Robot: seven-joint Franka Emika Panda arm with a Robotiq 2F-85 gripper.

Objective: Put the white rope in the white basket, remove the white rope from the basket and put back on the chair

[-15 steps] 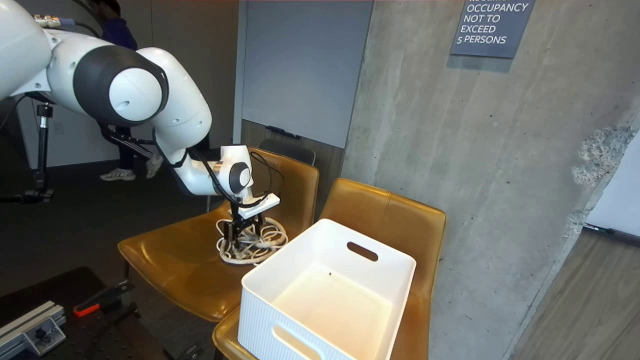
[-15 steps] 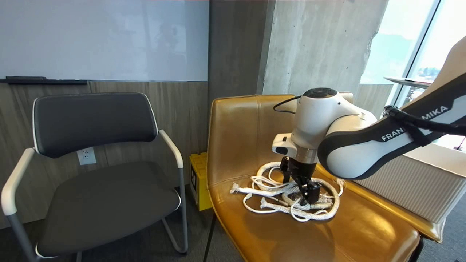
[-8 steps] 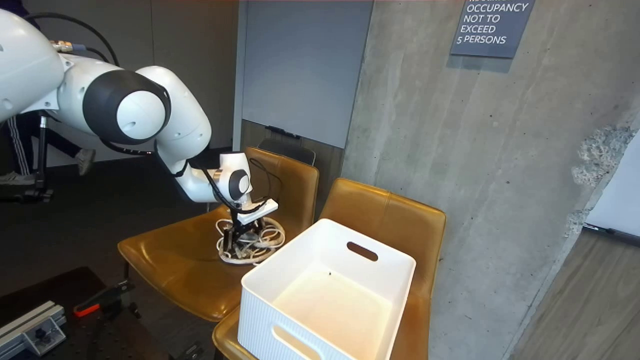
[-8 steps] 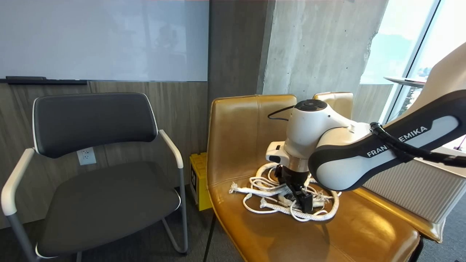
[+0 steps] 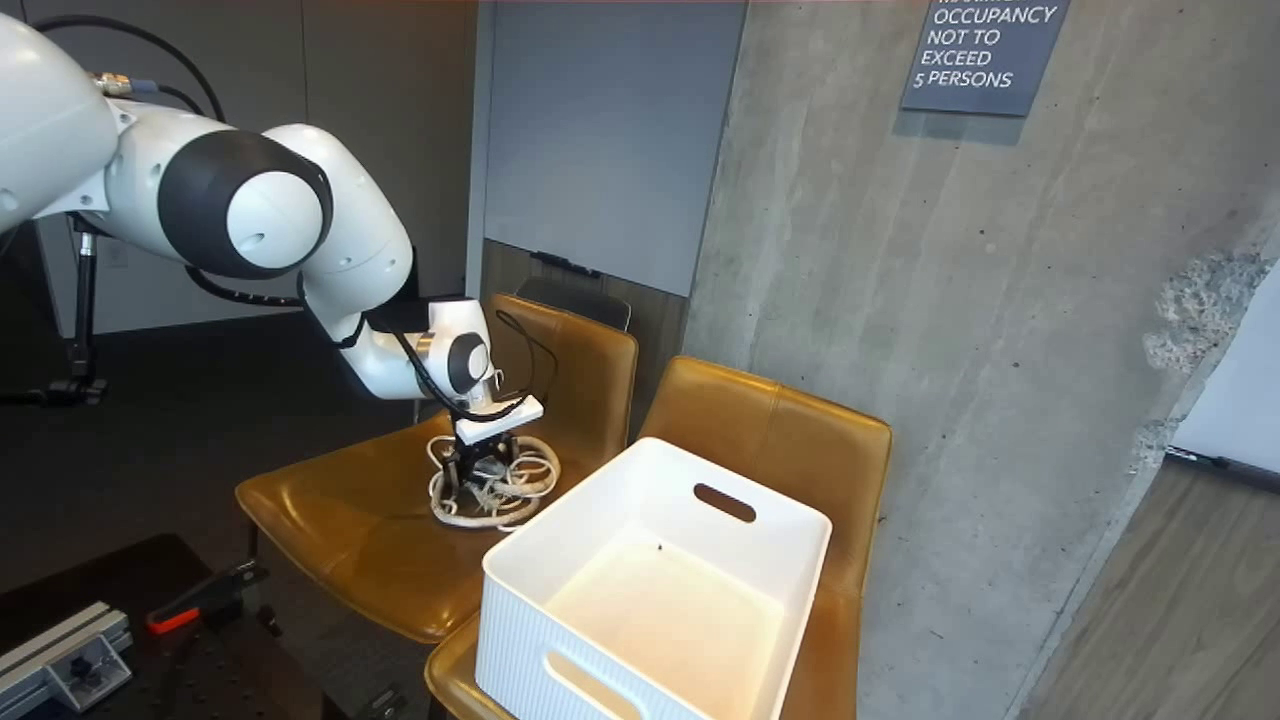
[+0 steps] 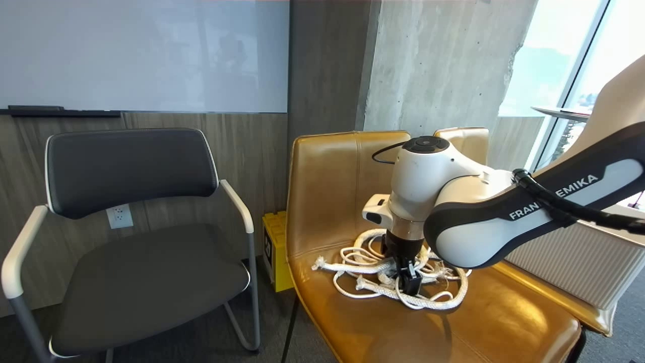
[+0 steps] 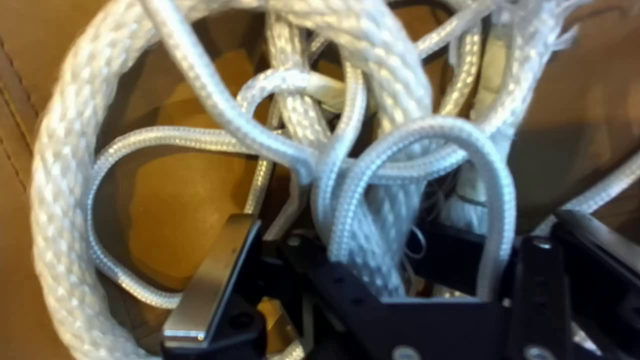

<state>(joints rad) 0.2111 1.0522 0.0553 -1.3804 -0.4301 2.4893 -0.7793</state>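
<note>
The white rope (image 6: 352, 267) lies in a loose tangle of thick and thin strands on the seat of the tan chair (image 6: 504, 315). My gripper (image 6: 409, 285) points down into the middle of it, near the seat. In the wrist view, loops of the rope (image 7: 65, 200) run down between the fingers (image 7: 215, 290), which are drawn in on several strands; the fingertips themselves are hidden among them. Beside that chair stands the white basket (image 5: 510, 640), upright, its inside floor showing bare. An exterior view also has the rope (image 5: 470, 519) around the gripper (image 5: 478, 488).
A further tan chair (image 5: 780, 410) bears the basket, close against the rope's chair. A grey armchair (image 6: 151, 282) and a yellow box (image 6: 277, 249) stand off to the side. Behind is a concrete wall (image 5: 900, 300). Metal hardware (image 5: 65, 660) sits at the lower left.
The fingers have closed in from wide apart to around rope strands. The arm has come down and shifted sideways a little, and the rope has moved slightly with it. A background person has left view.
</note>
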